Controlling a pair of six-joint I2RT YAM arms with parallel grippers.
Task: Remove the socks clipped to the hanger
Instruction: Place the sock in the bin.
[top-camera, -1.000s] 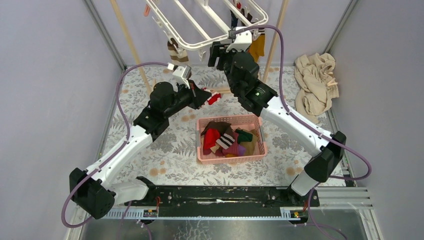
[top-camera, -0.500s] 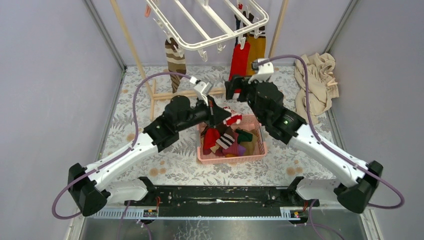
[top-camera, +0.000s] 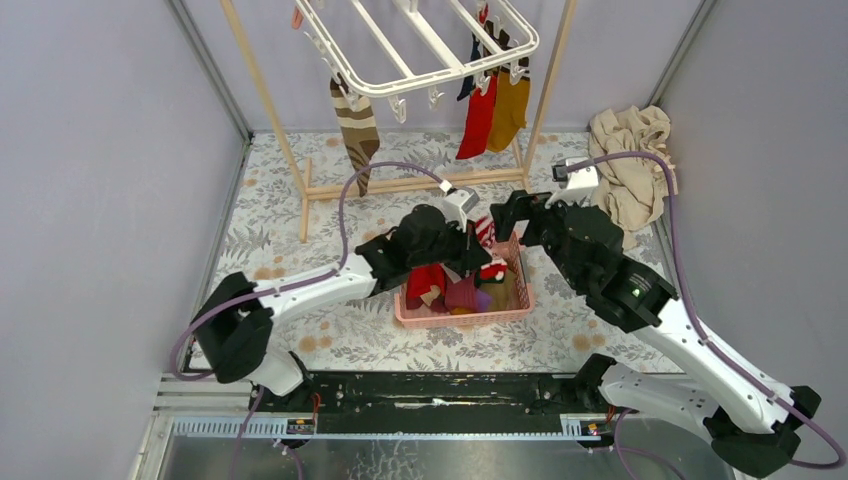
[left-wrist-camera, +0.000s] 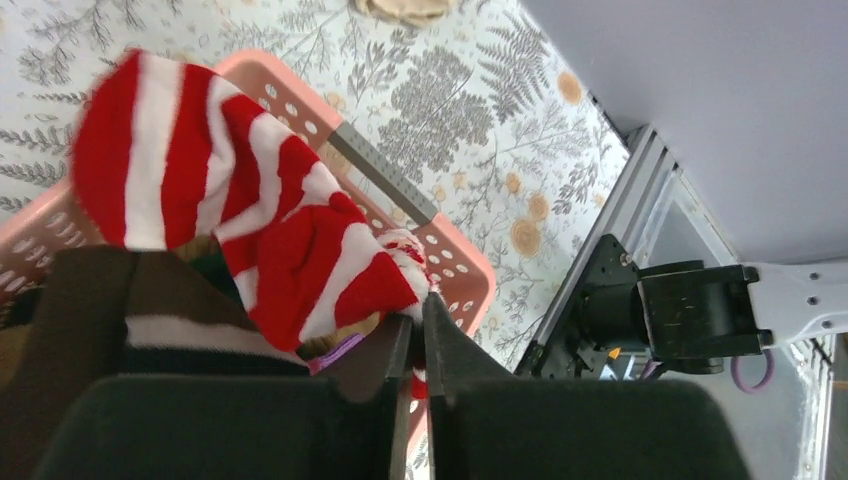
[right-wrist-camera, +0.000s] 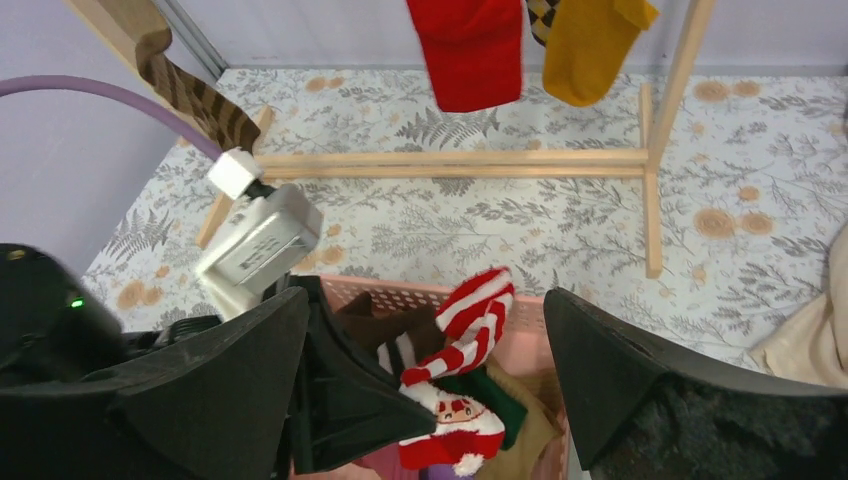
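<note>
The white hanger (top-camera: 450, 70) hangs at the back. A brown striped sock (top-camera: 355, 125), a red sock (top-camera: 478, 118) and a mustard sock (top-camera: 510, 105) are clipped to it; a dark sock (top-camera: 470, 75) shows behind them. My left gripper (top-camera: 480, 250) (left-wrist-camera: 418, 310) is shut on the white cuff of a red-and-white striped sock (left-wrist-camera: 230, 210) (right-wrist-camera: 480, 320), just above the pink basket (top-camera: 460, 318). My right gripper (top-camera: 520, 212) (right-wrist-camera: 425, 300) stands open beside it at the basket's far right corner, holding nothing.
Several socks lie in the pink basket (left-wrist-camera: 440, 240). A wooden pole frame (top-camera: 420, 182) holds up the hanger, its base bar on the floral table. A beige cloth (top-camera: 630, 165) lies crumpled at the back right.
My left arm carried the striped sock right and nearer, over the basket. My right arm came down from the hanger towards the basket and its jaws opened wider.
</note>
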